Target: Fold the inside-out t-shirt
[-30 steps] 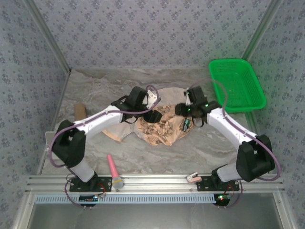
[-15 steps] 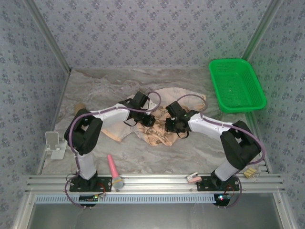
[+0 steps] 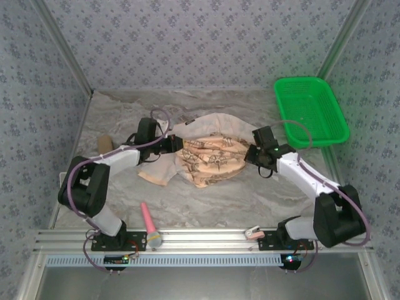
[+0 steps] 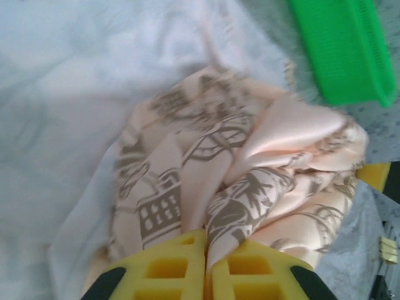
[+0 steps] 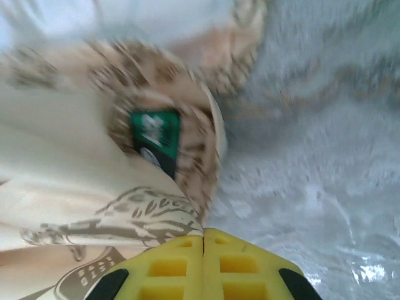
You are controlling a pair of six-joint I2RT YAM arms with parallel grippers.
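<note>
Pulled wider apart now, the left gripper (image 3: 177, 144) and right gripper (image 3: 253, 154) each clamp the inside-out t-shirt (image 3: 212, 155), likely stretching it flat for folding.

Soft matt cloth on the t-shirt (image 3: 209, 156), mid-frame, satiny sheen along the peach folds up close. Glossy green plastic mesh for the basket (image 3: 310, 112), upper right. Smooth marbled table (image 3: 250, 194). Matt yellow moulded pads (image 4: 169, 272). Bare ribbed metal rail (image 3: 200, 237), bottom edge.
</note>
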